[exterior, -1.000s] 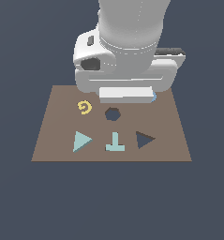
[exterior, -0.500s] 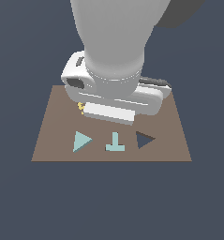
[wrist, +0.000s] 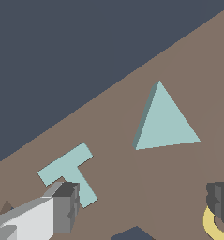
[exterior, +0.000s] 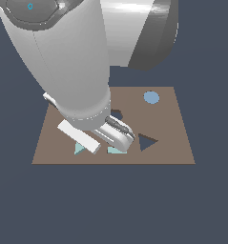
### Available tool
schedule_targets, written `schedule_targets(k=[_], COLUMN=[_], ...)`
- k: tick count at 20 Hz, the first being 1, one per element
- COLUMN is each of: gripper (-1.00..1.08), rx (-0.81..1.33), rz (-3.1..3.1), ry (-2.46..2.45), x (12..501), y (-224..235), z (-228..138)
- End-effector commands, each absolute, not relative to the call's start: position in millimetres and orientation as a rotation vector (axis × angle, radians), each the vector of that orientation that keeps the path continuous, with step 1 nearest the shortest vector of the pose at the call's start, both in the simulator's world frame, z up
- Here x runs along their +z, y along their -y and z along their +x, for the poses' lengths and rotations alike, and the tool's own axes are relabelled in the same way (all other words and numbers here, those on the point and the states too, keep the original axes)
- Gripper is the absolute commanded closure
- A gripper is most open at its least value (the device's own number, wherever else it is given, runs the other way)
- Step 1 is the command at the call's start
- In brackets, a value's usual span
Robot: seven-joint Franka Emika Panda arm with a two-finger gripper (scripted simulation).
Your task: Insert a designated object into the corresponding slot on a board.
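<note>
The pale teal triangle piece (wrist: pixel 166 123) lies flat on the brown board (wrist: pixel 188 56); in the exterior view only a corner of the triangle piece (exterior: pixel 79 148) shows under the arm. My gripper (wrist: pixel 144 204) hovers over the board, open, with one finger (wrist: pixel 66 206) beside the teal T-shaped piece (wrist: pixel 69 171) and the other finger (wrist: pixel 220 199) over a yellow ring (wrist: pixel 208 225). Nothing is between them. The triangle lies just beyond the fingertips. The dark triangular slot (exterior: pixel 146 142) sits on the board (exterior: pixel 172 119), to the exterior view's right of the arm.
A blue round disc (exterior: pixel 151 97) lies near the board's far right corner in the exterior view. A dark hexagonal hole (exterior: pixel 117 114) peeks out beside the wrist. The T-shaped piece (exterior: pixel 116 150) is partly covered by the hand. Dark floor surrounds the board.
The arm has swung down and toward the exterior view's left front, now covering the yellow ring and most of the teal triangle. The blue disc has come into view.
</note>
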State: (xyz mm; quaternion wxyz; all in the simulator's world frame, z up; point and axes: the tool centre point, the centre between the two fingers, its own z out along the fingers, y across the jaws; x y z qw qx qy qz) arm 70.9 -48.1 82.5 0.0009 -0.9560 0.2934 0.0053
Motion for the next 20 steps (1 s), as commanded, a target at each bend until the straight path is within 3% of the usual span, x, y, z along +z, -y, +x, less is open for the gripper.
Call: schedule_targets(k=[1, 11, 20], gripper=[-0.92, -0.92, -0.92], rx=[0.011, 0.001, 0.000], rz=[-2.959, -2.831, -2.813], ry=[-1.052, -1.362, -1.400], x=[74, 53, 50], y=[62, 98, 103], z=[77, 84, 84])
